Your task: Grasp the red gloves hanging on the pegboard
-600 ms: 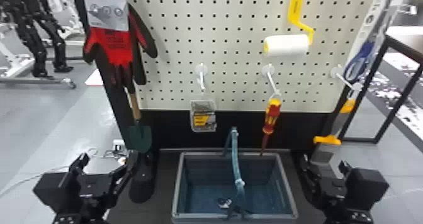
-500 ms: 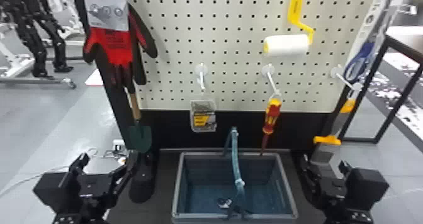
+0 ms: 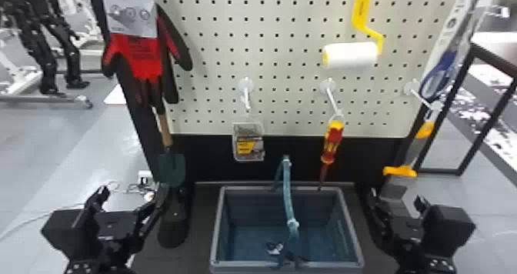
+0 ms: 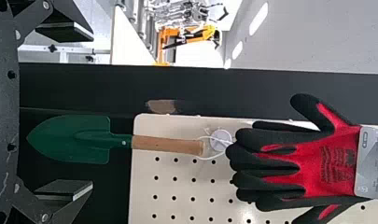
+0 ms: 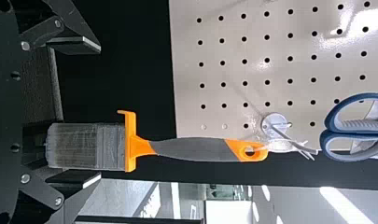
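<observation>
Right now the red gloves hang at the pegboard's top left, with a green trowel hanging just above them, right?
Not quite: the green trowel hangs just below the red gloves, not above them, at the pegboard's top left. The head view shows it.

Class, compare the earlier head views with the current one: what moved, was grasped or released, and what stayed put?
Nothing visibly changed. The red gloves hang untouched on the pegboard, and the left gripper and right gripper sit open, low on either side of the blue bin.
</observation>
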`<action>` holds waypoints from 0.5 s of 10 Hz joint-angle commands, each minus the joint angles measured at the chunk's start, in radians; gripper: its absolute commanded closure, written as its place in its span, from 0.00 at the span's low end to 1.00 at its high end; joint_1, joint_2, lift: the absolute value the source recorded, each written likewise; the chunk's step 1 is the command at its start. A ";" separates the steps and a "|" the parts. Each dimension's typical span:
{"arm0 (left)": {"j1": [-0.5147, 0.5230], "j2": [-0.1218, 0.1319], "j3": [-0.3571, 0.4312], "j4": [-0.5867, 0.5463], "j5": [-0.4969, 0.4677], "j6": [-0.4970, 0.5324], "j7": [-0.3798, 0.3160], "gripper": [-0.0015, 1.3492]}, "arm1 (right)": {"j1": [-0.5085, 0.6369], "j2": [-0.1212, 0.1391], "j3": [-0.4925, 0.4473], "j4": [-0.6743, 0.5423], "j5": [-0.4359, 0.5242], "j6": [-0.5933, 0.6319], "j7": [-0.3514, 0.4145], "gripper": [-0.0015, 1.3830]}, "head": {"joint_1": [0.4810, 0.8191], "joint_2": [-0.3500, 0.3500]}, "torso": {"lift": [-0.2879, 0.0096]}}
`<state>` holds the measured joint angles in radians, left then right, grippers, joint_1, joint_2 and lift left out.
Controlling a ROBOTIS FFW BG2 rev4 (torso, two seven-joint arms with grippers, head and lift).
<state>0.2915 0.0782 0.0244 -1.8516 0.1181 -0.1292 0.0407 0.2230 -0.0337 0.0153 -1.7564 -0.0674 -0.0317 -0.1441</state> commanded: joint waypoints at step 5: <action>-0.015 -0.006 0.017 -0.224 0.028 0.207 -0.002 0.14 | 0.002 0.000 0.000 0.002 0.000 -0.004 0.000 0.23 | 0.20 0.50 | 0.63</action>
<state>0.2791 0.0744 0.0370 -2.0224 0.1462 0.0175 0.0370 0.2246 -0.0338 0.0153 -1.7549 -0.0682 -0.0353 -0.1441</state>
